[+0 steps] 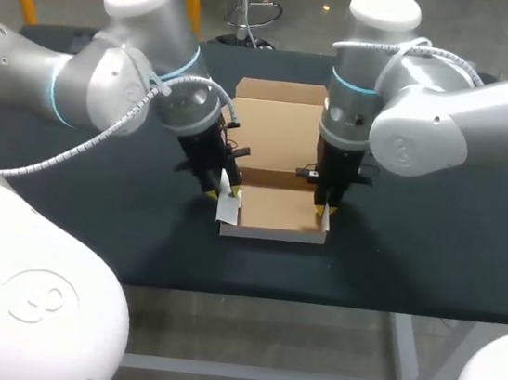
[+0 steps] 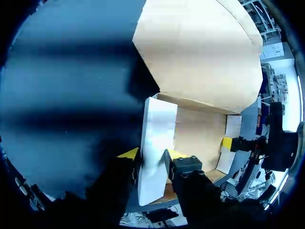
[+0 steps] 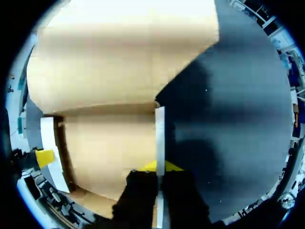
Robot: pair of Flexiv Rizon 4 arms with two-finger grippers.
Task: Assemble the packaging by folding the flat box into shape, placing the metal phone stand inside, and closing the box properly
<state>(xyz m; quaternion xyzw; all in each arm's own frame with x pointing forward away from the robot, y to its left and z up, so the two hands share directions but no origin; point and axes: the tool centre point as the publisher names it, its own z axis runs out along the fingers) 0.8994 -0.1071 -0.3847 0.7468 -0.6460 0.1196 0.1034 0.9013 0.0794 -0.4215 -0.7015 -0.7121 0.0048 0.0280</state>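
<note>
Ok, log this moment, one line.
box: half-folded, lid open | left gripper: part open around left wall | right gripper: shut on right wall

Left gripper [image 1: 220, 189], right gripper [image 1: 325, 206] at box [image 1: 281, 130]; right one seemingly gripping.

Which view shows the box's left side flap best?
Left wrist view: the left side flap stands upright, close, between the tips of the left pincer. Head view shows it small; right wrist view, a distant sliver.

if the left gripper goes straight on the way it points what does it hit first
The left gripper is part open around the box's left wall; pushing on, its fingers would probably reach the box floor and table.
</note>
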